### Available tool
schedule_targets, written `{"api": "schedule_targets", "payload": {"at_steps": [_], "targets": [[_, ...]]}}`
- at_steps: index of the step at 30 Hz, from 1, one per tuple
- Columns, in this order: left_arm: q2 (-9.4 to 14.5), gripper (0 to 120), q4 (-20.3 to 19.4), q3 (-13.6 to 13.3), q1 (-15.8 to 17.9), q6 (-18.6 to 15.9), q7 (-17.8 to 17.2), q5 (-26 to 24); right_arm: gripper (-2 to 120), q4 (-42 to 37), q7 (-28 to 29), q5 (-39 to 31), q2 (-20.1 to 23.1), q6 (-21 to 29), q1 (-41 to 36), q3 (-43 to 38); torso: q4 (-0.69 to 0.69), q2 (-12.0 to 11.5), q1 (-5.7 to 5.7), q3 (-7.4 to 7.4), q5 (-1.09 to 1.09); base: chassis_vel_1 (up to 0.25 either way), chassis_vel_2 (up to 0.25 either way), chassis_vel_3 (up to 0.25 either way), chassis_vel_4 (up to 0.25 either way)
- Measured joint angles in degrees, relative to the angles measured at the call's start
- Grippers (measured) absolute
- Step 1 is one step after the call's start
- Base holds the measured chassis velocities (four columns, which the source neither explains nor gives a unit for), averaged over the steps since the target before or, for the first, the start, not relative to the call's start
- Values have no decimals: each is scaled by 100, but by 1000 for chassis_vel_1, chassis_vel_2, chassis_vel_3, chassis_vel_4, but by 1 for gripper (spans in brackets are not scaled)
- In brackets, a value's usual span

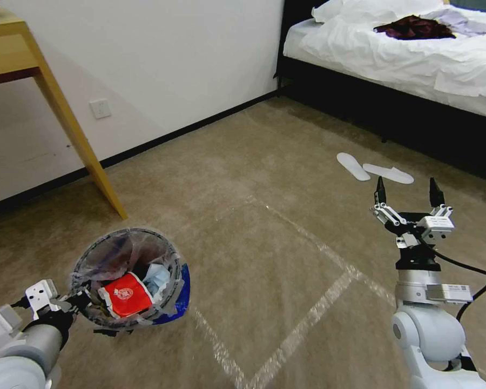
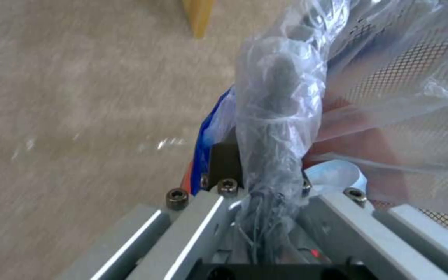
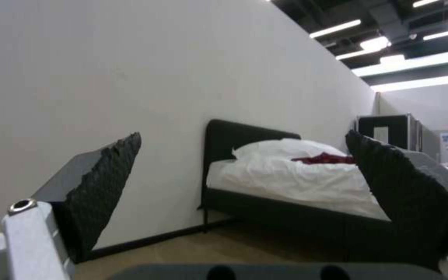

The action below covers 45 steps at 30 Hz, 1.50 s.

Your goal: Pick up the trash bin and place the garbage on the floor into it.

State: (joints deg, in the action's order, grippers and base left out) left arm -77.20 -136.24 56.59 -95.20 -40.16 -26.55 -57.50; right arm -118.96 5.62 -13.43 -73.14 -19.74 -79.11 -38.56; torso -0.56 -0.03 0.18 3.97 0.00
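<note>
1. Two end effectors show in the head view. The left end effector (image 1: 73,302), in the lower left of the frame, is clamped on the near rim of the trash bin (image 1: 128,278); the left wrist view shows its metal fingers closed around the rolled, plastic-wrapped rim (image 2: 278,116).
2. The right end effector (image 1: 409,193), at the right of the frame, points upward with its two black, ridged fingers spread wide and nothing between them; in the right wrist view the fingertips (image 3: 107,182) stand well apart against the wall and the bed (image 3: 296,182).
3. The trash bin is round, made of dark mesh, lined with crinkled clear plastic, with a blue patch on its right side. It sits in the lower left of the head view, over the carpeted floor (image 1: 264,216).
4. Inside the bin lies garbage: a red and white carton (image 1: 125,294) bearing a round white emblem whose writing cannot be read, with pale blue and white scraps beside it.
5. The floor is beige-brown short-pile carpet crossed by shiny clear tape strips (image 1: 308,319).
6. A pair of flat white slippers (image 1: 373,168) lies near the bed in the upper right of the frame, and a wooden worktop leg (image 1: 78,138) stands in the upper left.
</note>
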Motion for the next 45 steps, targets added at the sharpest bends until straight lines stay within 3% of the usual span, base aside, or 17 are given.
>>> {"api": "schedule_targets", "payload": {"at_steps": [45], "targets": [[8,1,-39,1,-22,8,4,-23,100,81,7,154,-59,-30,-86,79,0,0,0,0,1,-233,237,237,-237]]}}
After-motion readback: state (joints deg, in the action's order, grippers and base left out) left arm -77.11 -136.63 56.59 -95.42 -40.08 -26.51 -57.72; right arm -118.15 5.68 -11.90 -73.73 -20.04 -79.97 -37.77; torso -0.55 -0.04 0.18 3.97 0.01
